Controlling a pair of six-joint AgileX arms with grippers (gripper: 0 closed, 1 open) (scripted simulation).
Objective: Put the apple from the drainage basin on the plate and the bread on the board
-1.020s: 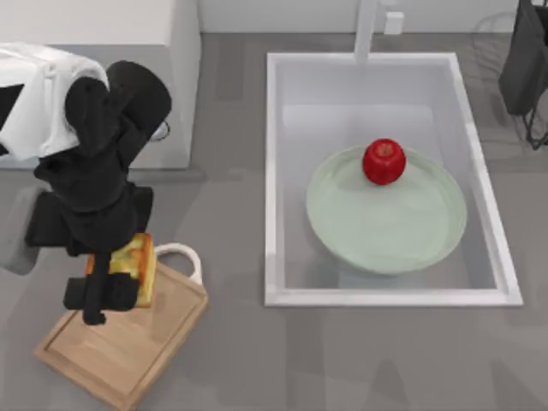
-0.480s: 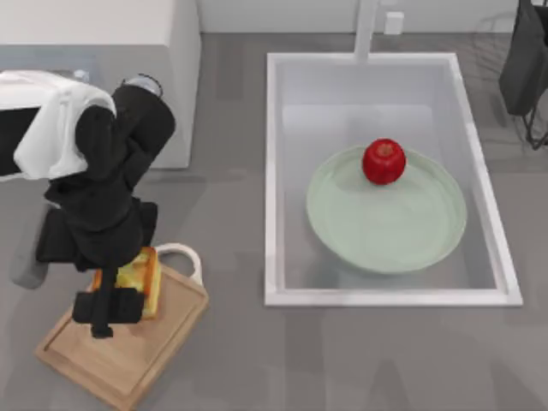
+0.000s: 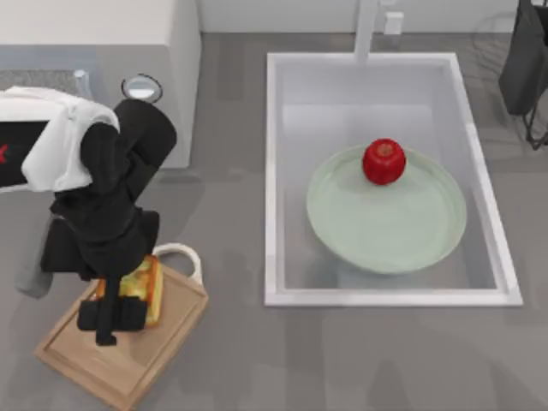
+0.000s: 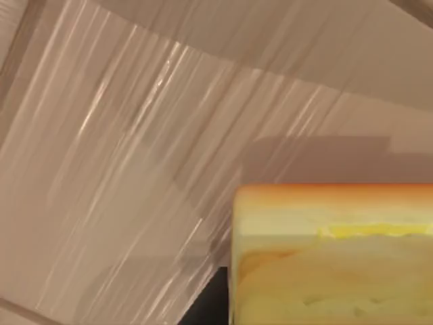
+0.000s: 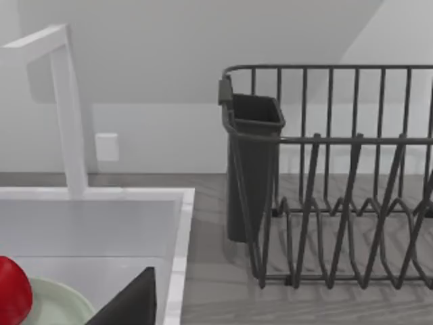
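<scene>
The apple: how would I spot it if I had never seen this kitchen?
Find the big white drainage basin on the table's right side. A pale green plate lies in it, and the apple sits at its far rim: small, round, glossy red, the only red thing there.

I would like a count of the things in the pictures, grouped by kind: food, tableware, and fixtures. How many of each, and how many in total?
Food: 2 (apple, bread)
Tableware: 2 (plate, board)
Fixtures: 2 (drainage basin, wire rack)
Total: 6
</scene>
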